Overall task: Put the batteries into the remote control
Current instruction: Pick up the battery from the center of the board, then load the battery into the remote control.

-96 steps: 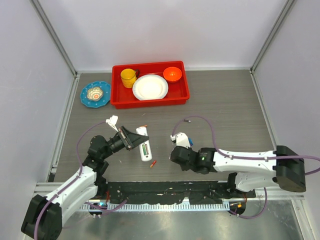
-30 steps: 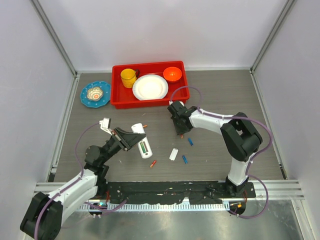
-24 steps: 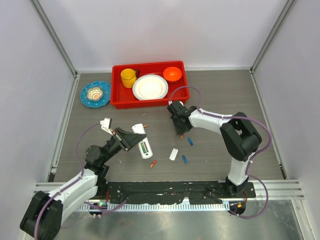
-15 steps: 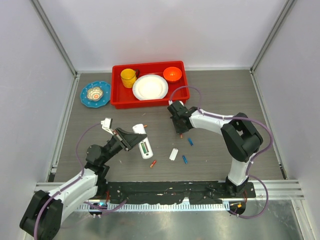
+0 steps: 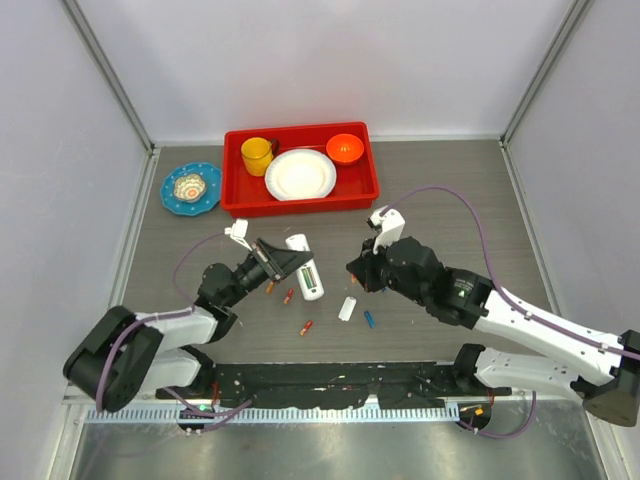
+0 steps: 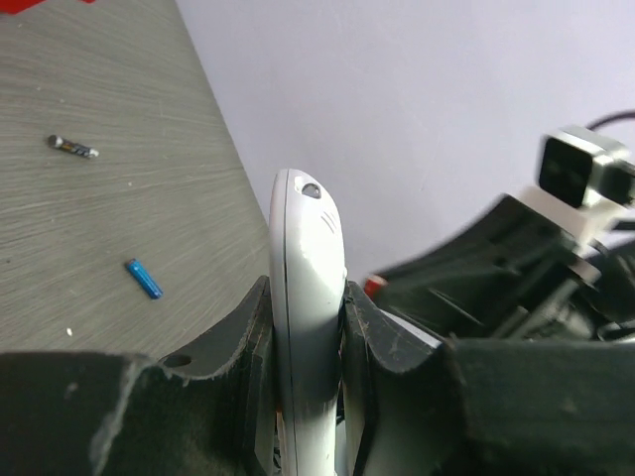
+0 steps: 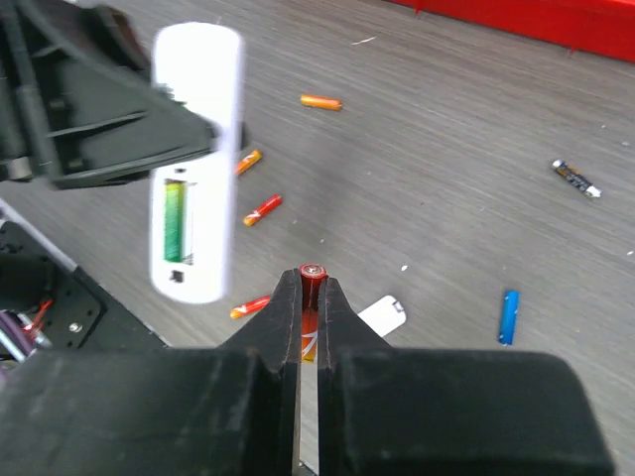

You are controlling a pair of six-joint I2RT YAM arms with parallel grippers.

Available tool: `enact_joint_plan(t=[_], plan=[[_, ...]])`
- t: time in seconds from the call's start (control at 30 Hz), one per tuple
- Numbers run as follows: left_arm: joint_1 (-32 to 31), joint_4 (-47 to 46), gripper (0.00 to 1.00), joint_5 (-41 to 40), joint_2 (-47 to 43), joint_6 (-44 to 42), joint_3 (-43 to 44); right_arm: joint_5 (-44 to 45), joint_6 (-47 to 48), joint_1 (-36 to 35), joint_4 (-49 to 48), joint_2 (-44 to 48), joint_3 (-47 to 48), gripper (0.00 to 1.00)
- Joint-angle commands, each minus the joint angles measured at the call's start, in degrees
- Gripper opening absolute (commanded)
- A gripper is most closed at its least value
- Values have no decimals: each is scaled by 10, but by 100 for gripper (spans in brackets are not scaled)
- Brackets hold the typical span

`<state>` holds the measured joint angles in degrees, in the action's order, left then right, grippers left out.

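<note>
Tabletop (image 5: 450, 200) is grey wood-grain, enclosed by pale walls (image 5: 330, 60). The left gripper (image 5: 285, 262) clamps the remote control (image 5: 307, 280) over the near-left area; the right gripper (image 5: 360, 274) pinches an orange-red battery (image 7: 313, 272) just right of it.

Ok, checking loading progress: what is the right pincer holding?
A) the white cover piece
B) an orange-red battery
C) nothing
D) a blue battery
B: the right wrist view shows the right pincer shut on an orange-red battery, its tip poking out between the fingers.
</note>
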<state>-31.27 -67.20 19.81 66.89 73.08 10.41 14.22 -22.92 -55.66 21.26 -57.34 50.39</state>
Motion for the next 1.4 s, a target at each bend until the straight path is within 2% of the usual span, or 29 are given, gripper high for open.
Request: enact_joint_plan(t=[0.0, 0.03, 0.13, 0.27, 0.6, 0.83, 1.37], plan=[[-13, -173, 0, -31, 82, 11, 32, 44, -36, -38, -24, 37, -35, 1], [-17, -214, 0, -31, 118, 18, 36, 57, -35, -55, -40, 43, -43, 1], [-29, -214, 0, -34, 145, 20, 53, 76, -30, -72, -80, 62, -61, 1], [-40, -214, 0, -43, 144, 5, 65, 89, -15, -89, -125, 58, -74, 1], [-47, -214, 0, -23, 167, 39, 81, 140, 66, -133, -286, 25, -111, 1], [-47, -214, 0, -7, 182, 74, 101, 159, 120, -141, -332, 14, -129, 1], [-56, -214, 0, -1, 186, 80, 107, 224, 125, -156, -431, 14, -175, 1]])
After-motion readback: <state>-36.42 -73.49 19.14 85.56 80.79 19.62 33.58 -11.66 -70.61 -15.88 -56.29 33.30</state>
